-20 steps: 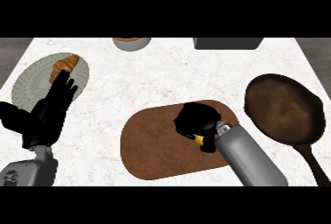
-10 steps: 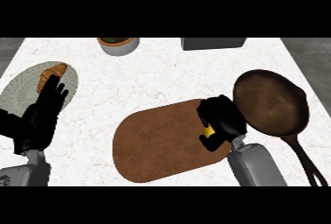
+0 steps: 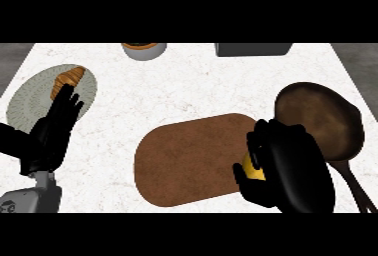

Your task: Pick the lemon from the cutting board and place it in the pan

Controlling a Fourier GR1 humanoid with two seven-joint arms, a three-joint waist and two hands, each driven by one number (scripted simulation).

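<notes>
My right hand (image 3: 291,162) is curled round the yellow lemon (image 3: 255,172), of which only a small patch shows under the fingers. The hand hangs over the right end of the brown cutting board (image 3: 192,160), just left of the dark brown pan (image 3: 321,117). The pan's handle (image 3: 353,187) runs down toward the lower right edge. My left hand (image 3: 52,130) rests open at the left, fingers up, over the lower edge of a grey plate.
A grey plate (image 3: 29,100) at the left carries a croissant (image 3: 68,80). A small plant pot sits at the counter's far edge, with a dark grey box (image 3: 252,49) to its right.
The right hand has risen closer to the head with the lemon and shifted slightly right toward the pan. The left hand has stayed in place.
</notes>
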